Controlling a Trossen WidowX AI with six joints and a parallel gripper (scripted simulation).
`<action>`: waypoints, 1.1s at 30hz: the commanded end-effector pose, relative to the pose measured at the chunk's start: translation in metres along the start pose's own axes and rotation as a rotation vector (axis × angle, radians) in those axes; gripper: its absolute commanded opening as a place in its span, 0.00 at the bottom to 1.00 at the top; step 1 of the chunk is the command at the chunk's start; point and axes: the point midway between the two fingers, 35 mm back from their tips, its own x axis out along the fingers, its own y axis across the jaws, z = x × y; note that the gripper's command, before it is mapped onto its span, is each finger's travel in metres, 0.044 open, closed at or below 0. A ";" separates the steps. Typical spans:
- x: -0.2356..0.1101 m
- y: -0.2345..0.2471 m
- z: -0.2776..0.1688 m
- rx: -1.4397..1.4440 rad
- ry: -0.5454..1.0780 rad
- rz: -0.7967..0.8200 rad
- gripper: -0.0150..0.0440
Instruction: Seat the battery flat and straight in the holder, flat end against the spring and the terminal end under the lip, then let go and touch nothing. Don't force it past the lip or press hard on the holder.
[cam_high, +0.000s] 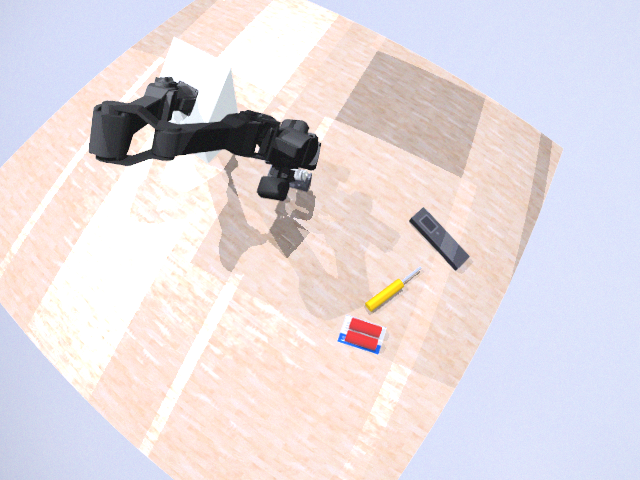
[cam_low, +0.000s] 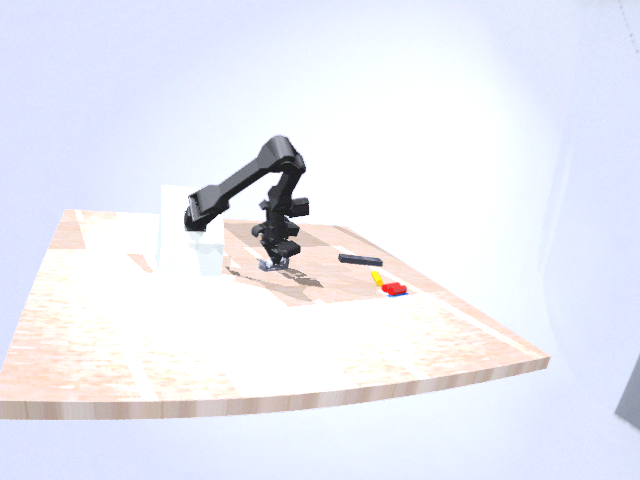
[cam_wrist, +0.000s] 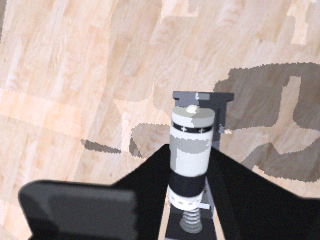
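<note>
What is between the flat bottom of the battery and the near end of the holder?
A small coil spring sits between the battery and the holder's near end, seen in the wrist view.

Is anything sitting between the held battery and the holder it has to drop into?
Nothing visible. The claw grips the battery right above the holder, with the spring exposed at its near end.
</note>
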 end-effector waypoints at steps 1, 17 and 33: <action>0.005 0.003 -0.005 -0.004 0.040 0.013 0.39; 0.005 0.002 -0.002 -0.003 0.095 0.019 0.39; 0.005 0.002 0.003 0.013 0.163 0.035 0.39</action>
